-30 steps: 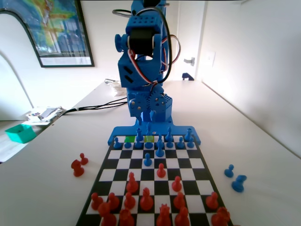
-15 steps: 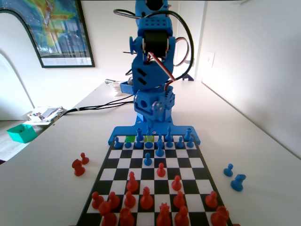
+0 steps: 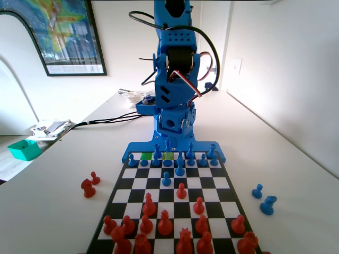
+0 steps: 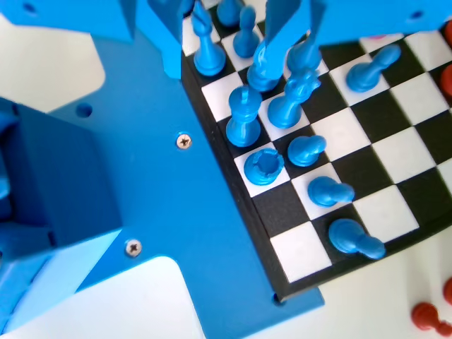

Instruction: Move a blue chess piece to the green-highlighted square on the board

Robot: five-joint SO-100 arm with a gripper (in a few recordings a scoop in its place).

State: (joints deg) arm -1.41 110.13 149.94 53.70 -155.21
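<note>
While the pincer (image 3: 168, 138) hangs at the board's (image 3: 209, 197) far edge, grip unreadable, the green-highlighted square (image 3: 145, 156) lies just left below it; two blue pieces (image 3: 264, 199) sit on the desk (image 3: 296, 174).

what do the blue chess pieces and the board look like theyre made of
The blue chess pieces look like moulded or printed plastic with a slight gloss: highlights show on their rounded tops. The board seems a thin flat sheet with printed black and white squares, matte to faintly shiny; card or plastic, hard to tell. Its blue bracket looks like matte plastic.
</note>
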